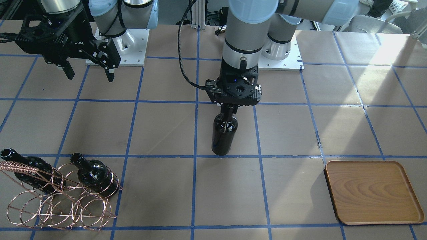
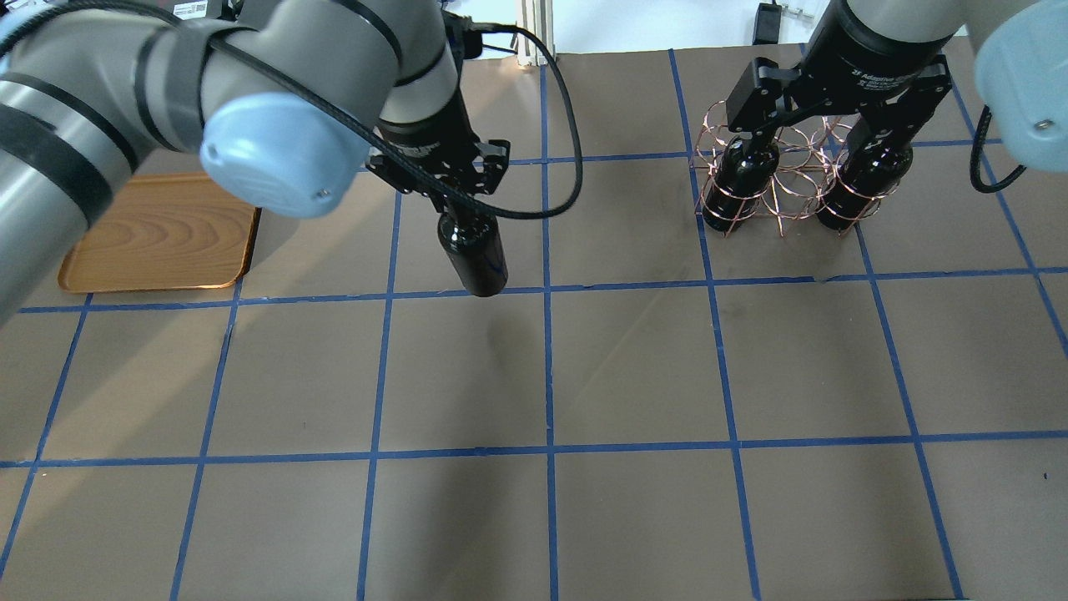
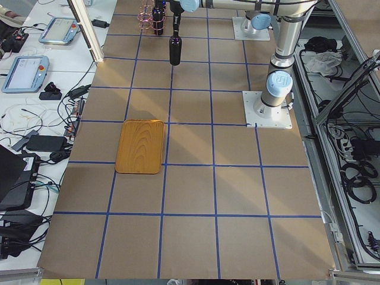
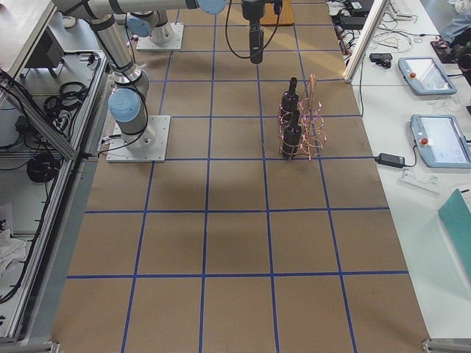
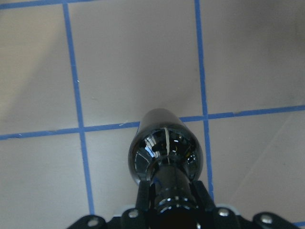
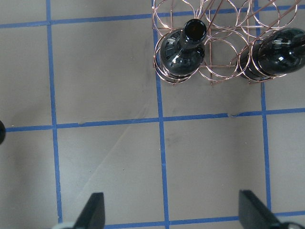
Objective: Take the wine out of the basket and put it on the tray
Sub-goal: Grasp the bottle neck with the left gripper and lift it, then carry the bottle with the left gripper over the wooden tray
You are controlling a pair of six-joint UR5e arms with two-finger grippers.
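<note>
While my left end effector [image 1: 229, 110] is clamped on its neck, the wine [image 1: 224, 135] hangs upright over the middle of the tabletop [image 1: 160, 126], well apart from the tray [image 1: 373, 193]. I judge the glossy neck could slip, or the base could catch the tray's rim and topple. The right end effector [image 1: 90, 76] hovers wide open and empty near the basket [image 1: 60, 206] and its two bottles [image 1: 95, 176], on the side away from the tray and out of my path.

arms [image 2: 50, 75]: silver tubes, pale-blue joint caps; fingers [image 1: 109, 75]: black; cable [image 1: 179, 50]: black; bases [image 1: 138, 55]: white, bolted
</note>
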